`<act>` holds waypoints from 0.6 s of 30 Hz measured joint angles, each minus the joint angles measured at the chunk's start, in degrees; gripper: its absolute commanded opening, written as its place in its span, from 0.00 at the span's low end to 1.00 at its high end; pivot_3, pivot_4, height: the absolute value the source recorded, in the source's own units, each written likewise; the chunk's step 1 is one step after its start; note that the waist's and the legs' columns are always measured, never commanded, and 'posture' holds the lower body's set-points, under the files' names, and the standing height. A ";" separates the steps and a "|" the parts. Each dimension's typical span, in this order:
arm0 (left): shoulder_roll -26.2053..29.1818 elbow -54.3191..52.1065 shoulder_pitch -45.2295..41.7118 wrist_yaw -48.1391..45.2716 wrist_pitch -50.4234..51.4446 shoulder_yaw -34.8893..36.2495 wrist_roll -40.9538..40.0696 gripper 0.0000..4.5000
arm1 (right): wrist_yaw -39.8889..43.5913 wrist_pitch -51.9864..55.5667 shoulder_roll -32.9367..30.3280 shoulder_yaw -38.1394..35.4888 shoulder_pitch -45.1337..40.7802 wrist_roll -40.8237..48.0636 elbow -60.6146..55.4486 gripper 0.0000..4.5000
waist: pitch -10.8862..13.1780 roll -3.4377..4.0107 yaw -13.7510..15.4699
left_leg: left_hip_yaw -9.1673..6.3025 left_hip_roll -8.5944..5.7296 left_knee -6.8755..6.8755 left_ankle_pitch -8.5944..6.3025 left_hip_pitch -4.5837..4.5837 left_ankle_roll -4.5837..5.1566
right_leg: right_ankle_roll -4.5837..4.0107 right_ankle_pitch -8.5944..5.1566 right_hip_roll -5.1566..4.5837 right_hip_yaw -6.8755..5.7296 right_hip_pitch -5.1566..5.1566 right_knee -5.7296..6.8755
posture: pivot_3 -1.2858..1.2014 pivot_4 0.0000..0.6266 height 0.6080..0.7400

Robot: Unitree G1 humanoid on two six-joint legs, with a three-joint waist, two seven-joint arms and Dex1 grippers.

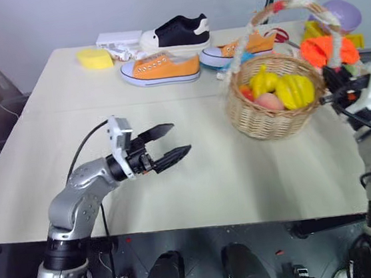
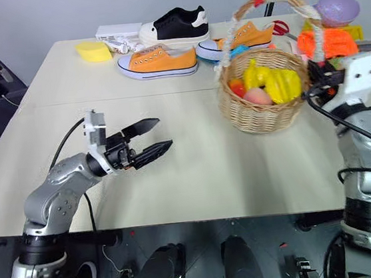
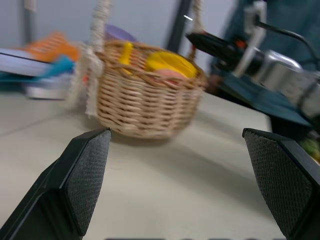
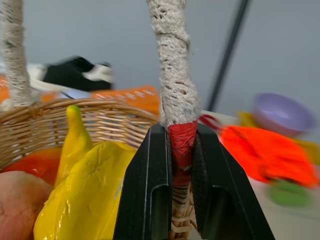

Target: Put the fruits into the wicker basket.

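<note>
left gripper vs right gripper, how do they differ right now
The left gripper has its fingers spread wide and holds nothing; the right gripper is shut on the wicker basket handle's red-wrapped base. The left gripper hangs over bare table, apart from the basket; the right gripper sits at its rim. Both have two black fingers.

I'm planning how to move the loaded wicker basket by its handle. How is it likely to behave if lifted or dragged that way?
The right tool is shut low on one side of the wicker basket handle, so it would probably tilt rather than lift level. The piled fruits sit near the rim and might shift or spill. The woven wall looks stiff, so it would likely slide without buckling.
</note>
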 measured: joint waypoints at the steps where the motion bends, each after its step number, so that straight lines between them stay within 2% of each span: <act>1: 0.19 0.97 -0.63 -1.10 -0.32 -0.74 1.01 1.00 | -0.47 -0.07 -0.06 -1.26 1.15 -0.04 -0.42 0.00 | 0.00 0.00 -0.01 | 0.01 -0.01 0.02 0.00 0.00 0.00 | 0.00 0.00 -0.01 0.01 0.02 -0.01 | 0.52 0.24 1.00; 6: 0.45 6.35 -3.70 -5.73 -2.70 -4.03 5.13 1.00 | -3.66 -0.71 0.16 -5.33 6.91 -0.89 -2.83 0.00 | 0.00 0.01 0.13 | 0.01 -0.01 0.05 0.01 0.02 0.02 | 0.01 0.01 -0.02 0.01 0.05 0.00 | 0.52 0.24 1.00; 15: -1.07 8.00 -5.41 -7.29 -4.83 -4.54 7.20 1.00 | -8.75 -1.57 2.31 -7.89 8.82 -1.64 -1.39 0.00 | 0.00 0.01 0.08 | 0.01 -0.01 0.05 0.01 0.04 0.03 | 0.01 0.01 -0.03 0.02 0.08 0.00 | 0.52 0.24 1.00; 16: -1.10 7.97 -5.27 -7.19 -4.83 -4.50 7.21 1.00 | -8.68 -1.64 2.40 -7.82 8.69 -1.55 -0.63 0.23 | 0.00 0.02 0.08 | 0.01 -0.02 0.05 0.01 0.04 0.03 | 0.01 0.01 -0.04 0.02 0.08 0.00 | 0.52 0.24 1.00; 18: -1.10 7.88 -4.85 -6.91 -4.80 -4.38 7.21 1.00 | -8.50 -2.41 2.74 -7.70 8.23 -0.94 0.05 0.40 | -0.01 0.03 0.06 | 0.01 -0.01 0.04 0.02 0.05 0.03 | 0.01 0.01 -0.04 0.02 0.08 0.00 | 0.52 0.24 1.00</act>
